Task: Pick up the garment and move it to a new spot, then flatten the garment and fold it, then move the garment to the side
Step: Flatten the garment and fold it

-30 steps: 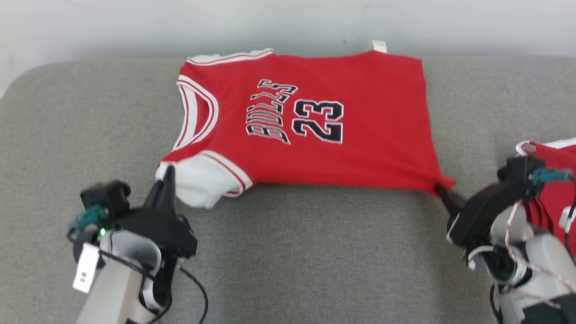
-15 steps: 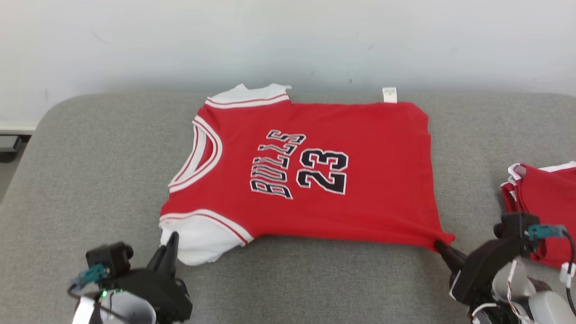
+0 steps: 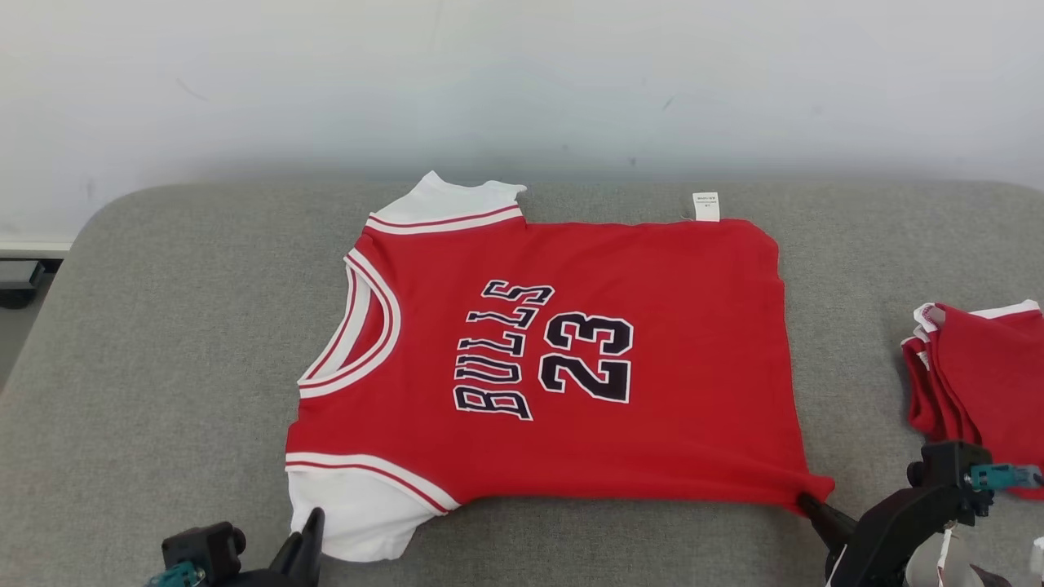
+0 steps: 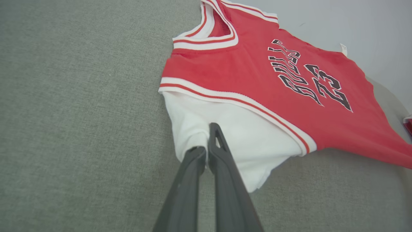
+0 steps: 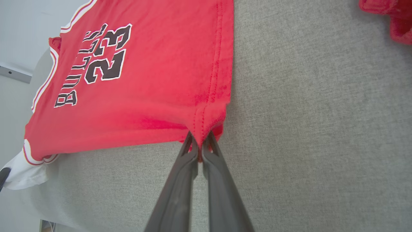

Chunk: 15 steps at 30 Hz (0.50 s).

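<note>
Cloth is stretching between my two grips. My left pincer [image 4: 206, 141] is pressing together on the near edge of the white sleeve [image 4: 231, 135]. The jersey [image 3: 571, 350] is lying face up and nearly flat across the middle of the grey tabletop [image 3: 163, 326], with its collar pointing left and its hem right. My right pincer [image 5: 199, 143] is pinching the near hem corner [image 5: 209, 122], and the cloth is puckering there. A red pile [image 3: 979, 375] is resting near it at the far right. I am judging the jersey light, soft and limp. It is likely to sag and crease wherever I am not holding it, so I am favouring stitched edges and corners, with both sides pulling evenly.
</note>
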Motion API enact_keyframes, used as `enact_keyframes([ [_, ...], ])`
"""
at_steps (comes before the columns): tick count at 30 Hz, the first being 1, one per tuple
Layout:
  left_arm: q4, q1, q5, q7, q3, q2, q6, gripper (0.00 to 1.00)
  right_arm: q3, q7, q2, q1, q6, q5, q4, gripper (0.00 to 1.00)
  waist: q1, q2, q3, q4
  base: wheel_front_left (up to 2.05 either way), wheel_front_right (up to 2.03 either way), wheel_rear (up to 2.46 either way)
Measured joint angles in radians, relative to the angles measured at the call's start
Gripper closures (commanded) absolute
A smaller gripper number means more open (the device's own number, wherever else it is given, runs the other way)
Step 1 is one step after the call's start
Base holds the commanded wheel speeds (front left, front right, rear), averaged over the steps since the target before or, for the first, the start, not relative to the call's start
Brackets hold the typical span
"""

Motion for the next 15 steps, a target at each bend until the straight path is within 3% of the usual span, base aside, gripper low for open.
enact_keyframes([
  [15,-0.111,0.111,0.0,0.07,-0.028,0.004,0.018,1.0,-0.015,0.035,0.001,0.079,-0.03,0.001,-0.043,1.0,0.0,0.0001,-0.012,0.011,0.0,0.0,0.0],
])
